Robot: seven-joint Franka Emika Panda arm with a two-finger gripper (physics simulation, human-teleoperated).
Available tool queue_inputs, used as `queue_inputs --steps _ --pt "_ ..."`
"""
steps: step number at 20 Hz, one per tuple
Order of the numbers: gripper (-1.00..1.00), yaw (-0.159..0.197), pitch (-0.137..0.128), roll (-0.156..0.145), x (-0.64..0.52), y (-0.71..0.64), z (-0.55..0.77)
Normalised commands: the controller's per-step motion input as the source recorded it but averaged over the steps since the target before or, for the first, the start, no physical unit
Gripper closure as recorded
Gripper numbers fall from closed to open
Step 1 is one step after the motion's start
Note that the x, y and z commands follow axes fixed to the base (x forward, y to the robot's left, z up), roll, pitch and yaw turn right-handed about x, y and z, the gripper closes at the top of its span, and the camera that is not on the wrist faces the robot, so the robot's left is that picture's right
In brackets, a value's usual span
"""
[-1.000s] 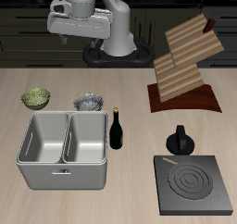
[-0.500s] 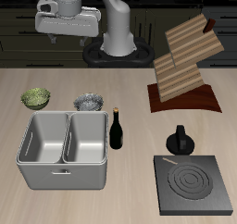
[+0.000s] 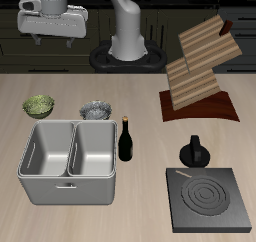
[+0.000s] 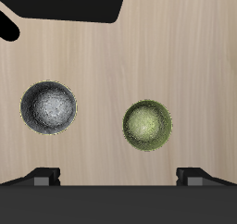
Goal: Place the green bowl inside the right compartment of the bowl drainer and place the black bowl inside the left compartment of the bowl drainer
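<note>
We start at the bench's [image 3: 140,221] front edge, where the bowl drainer [image 3: 68,162] sits, its long axis running along that edge and both wells open upward with nothing in them. Just beside its far corner stands a dark bottle [image 3: 126,140], upright. Nearer the front on the other side lies a black stove plate [image 3: 207,199], with a small black kettle [image 3: 194,152] just behind it.

Behind the drainer, near but not touching it, we see the two bowls side by side and apart: the green bowl [image 3: 39,106] behind the left compartment, the black bowl [image 3: 96,110] behind the right one. Both sit upright, mouths up; being round, they have no long axis. The wrist view shows the green bowl [image 4: 147,125] and the black bowl [image 4: 49,107] from straight above.

Farther back stands a wooden rack [image 3: 203,68]. Farthest and highest, our tool [image 3: 52,38] hangs well above the bowls, holding and touching nothing, its two fingertips [image 4: 44,175] spread wide at the edge of the wrist view.
</note>
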Motion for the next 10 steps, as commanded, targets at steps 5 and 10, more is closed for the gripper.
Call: queue_inputs --steps 5,10 --pt "-1.0 0.004 0.004 -0.016 -0.01 -0.4 -0.02" --pt "-1.0 0.001 -0.025 -0.019 0.0 -0.3 -0.07"
